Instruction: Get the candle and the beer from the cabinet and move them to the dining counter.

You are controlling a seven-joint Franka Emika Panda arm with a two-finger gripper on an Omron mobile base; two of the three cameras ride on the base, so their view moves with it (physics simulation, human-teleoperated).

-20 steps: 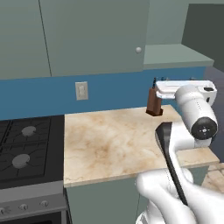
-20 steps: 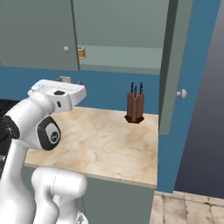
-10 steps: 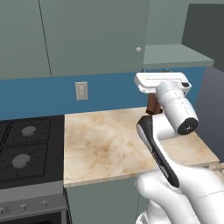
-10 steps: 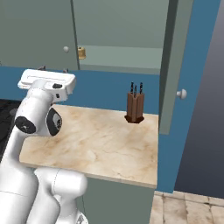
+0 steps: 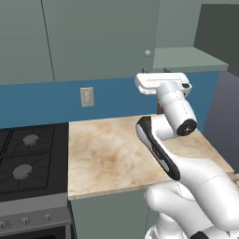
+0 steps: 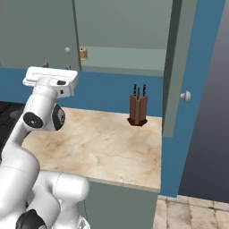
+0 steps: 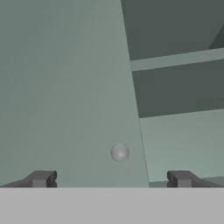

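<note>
The cabinet (image 6: 120,31) hangs above the worktop, its right door (image 6: 178,67) swung open and its left door (image 5: 98,37) shut. A tiny tan candle (image 6: 83,54) stands on the bottom shelf, at the left edge of the opening. My gripper (image 6: 56,66) is open and empty, raised in front of the shut door and below and left of the candle. In the hand view the gripper (image 7: 111,179) faces that door's round knob (image 7: 119,152), with bare shelves to the right. The beer and the dining counter are out of view.
A brown knife block (image 6: 137,109) stands at the back of the short marble worktop (image 5: 107,154). A black stove (image 5: 23,158) lies to its left. An outlet (image 5: 86,96) sits on the blue backsplash. The open door's knob (image 6: 185,95) juts over the worktop's right end.
The hand has risen and swung left, from over the worktop's right end up towards the shut cabinet door. The jaws have stayed open. The base has not moved.
</note>
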